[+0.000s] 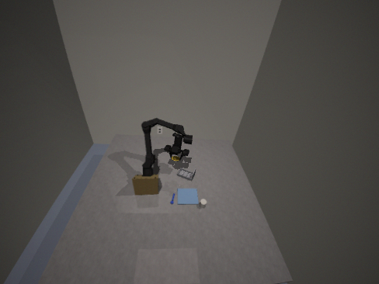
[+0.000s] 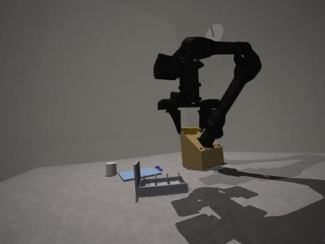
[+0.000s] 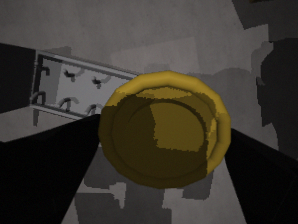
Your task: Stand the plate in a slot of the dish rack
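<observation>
Gripper (image 1: 175, 157) (image 2: 190, 130) (image 3: 163, 128)'s clamped on the yellow round plate (image 1: 175, 158) (image 2: 190, 129) (image 3: 214, 100). Exterior cam catches a wall clock (image 2: 215, 32); wrist cam doesn't.

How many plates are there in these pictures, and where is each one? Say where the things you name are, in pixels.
1. The yellow plate (image 1: 175, 158) (image 2: 190, 129) (image 3: 220, 100) is held level between the fingers of the gripper (image 1: 177, 158) (image 2: 190, 129) (image 3: 163, 128), above the table. No other plate shows, though the arm could hide something.
</observation>
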Available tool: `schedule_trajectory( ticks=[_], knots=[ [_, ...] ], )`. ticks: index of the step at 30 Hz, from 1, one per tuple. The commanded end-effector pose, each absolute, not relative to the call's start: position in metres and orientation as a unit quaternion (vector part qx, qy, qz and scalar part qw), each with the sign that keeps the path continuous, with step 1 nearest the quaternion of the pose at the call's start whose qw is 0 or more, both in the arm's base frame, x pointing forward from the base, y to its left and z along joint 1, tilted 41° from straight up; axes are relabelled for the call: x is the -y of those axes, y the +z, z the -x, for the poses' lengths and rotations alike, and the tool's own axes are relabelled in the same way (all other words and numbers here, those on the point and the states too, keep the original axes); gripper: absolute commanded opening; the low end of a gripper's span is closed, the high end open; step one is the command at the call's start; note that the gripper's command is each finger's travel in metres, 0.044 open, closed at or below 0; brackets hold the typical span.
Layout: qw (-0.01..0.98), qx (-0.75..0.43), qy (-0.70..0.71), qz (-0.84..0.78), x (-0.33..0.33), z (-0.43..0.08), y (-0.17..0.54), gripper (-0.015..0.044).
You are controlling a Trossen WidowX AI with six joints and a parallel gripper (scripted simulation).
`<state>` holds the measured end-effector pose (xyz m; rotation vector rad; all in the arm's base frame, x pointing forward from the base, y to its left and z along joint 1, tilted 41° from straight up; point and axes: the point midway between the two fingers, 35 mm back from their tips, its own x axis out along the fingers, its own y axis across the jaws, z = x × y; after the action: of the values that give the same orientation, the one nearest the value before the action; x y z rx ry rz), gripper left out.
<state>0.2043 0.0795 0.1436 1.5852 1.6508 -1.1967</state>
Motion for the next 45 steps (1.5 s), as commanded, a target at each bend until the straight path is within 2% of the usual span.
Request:
schedule_trajectory(
  ticks=[1, 25, 45],
  knots=[
    [0.317, -0.609, -0.453, -0.568, -0.079, -0.202, 0.131, 0.0000],
    [0.592, -0.533, -0.422, -0.433, -0.087, -0.207, 0.074, 0.0000],
    [0.771, -0.417, -0.327, -0.354, -0.105, -0.215, 0.060, 0.0000]
  ],
)
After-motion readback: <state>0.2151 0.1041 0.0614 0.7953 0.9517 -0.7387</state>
